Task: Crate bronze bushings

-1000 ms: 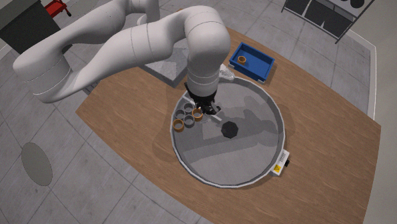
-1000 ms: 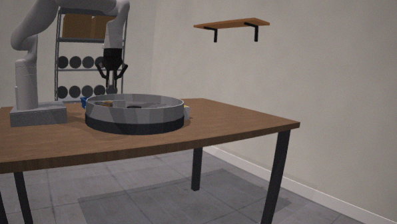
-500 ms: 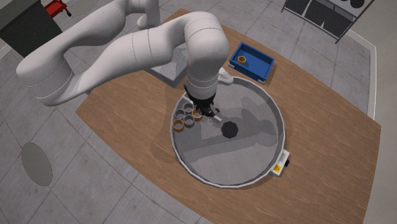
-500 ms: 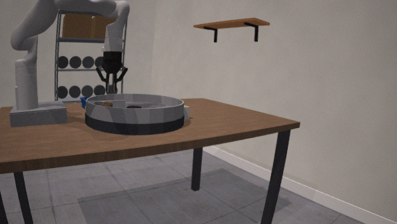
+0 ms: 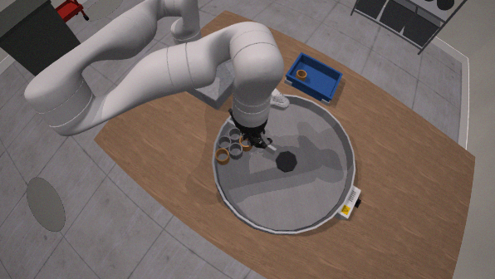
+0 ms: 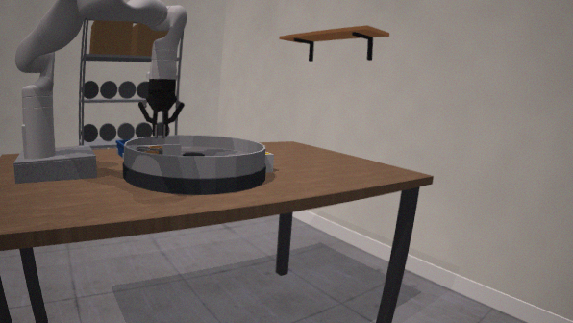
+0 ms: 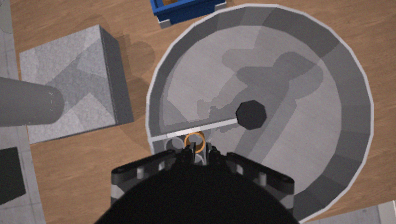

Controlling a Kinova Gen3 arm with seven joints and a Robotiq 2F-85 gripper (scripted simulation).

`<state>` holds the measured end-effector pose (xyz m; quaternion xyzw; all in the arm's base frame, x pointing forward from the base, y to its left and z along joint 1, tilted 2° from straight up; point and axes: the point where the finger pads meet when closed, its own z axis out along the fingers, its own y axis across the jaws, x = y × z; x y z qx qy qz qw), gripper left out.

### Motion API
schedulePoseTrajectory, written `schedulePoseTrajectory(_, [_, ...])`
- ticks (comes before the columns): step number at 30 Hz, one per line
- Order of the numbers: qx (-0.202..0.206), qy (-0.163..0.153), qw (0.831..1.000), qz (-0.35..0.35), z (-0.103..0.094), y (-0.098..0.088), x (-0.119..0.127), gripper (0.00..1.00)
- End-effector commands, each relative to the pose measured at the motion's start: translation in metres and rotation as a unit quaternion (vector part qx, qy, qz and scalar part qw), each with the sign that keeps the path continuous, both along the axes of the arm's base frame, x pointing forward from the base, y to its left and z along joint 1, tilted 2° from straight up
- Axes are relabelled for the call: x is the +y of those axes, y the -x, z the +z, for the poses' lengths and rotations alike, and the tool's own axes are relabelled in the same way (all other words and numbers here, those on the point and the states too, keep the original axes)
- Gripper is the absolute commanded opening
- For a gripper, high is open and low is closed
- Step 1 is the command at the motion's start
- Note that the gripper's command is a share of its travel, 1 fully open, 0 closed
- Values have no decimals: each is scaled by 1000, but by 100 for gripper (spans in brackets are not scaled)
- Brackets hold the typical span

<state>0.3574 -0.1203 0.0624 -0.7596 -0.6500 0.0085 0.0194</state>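
Six bushings are counted in the top view: three are bronze and three are steel. One bronze bushing is already in the blue crate, near its left corner; the crate lies right of the upper middle of the top view. The other two bronze ones are on the one round turning table, toward its left side. Of these two, the outer bronze bushing is near the left rim, and the inner bronze bushing is just beside the gripper, which covers it partly.

The three steel bushings are together with them: an upper steel bushing, a left steel bushing and a lower steel bushing. So five bushings are on the turning table and one is in the crate.

The two jaws point down and are open only with a narrow gap, with nothing gripped between them. The turning table has one dark hub in its middle, and it stands on the wooden tabletop.
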Motion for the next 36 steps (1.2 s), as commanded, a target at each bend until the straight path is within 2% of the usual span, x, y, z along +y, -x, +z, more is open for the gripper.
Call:
schedulePoseTrajectory(1, [-2,0,1000,-1,-1,-1,1,18])
schedulePoseTrajectory(7, [0,1,1000,1,-15,0,-1,18])
schedulePoseTrajectory(36, [-2,0,1000,-2,-18,-1,2,18])
